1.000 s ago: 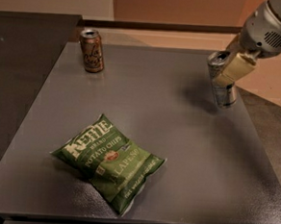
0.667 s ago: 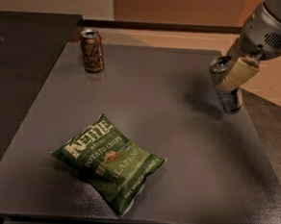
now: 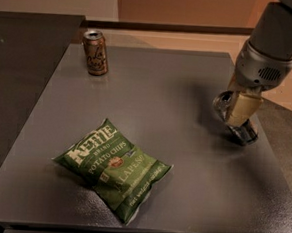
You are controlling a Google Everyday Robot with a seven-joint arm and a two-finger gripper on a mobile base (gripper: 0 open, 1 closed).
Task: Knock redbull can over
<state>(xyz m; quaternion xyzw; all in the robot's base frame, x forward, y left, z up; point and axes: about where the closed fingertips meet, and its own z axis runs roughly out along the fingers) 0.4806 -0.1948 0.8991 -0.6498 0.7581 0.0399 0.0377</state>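
Table [image 3: 188, 86] bears Kettle bag [image 3: 113, 169]; end effector [image 3: 238, 119] far right.

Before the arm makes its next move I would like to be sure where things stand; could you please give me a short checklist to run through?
1. Slim blue-and-silver redbull can off upright: ok, it leans steeply, silver top toward the left.
2. Redbull can lying flat on the grey table: no, the gripper holds it tilted above the table.
3. Gripper at the redbull can: ok, directly over it in this view, near the table's right side.
4. Short brown-and-tan can out of the way: ok, upright at the far left corner.
5. Green chip bag out of the way: ok, lying near the front, apart.
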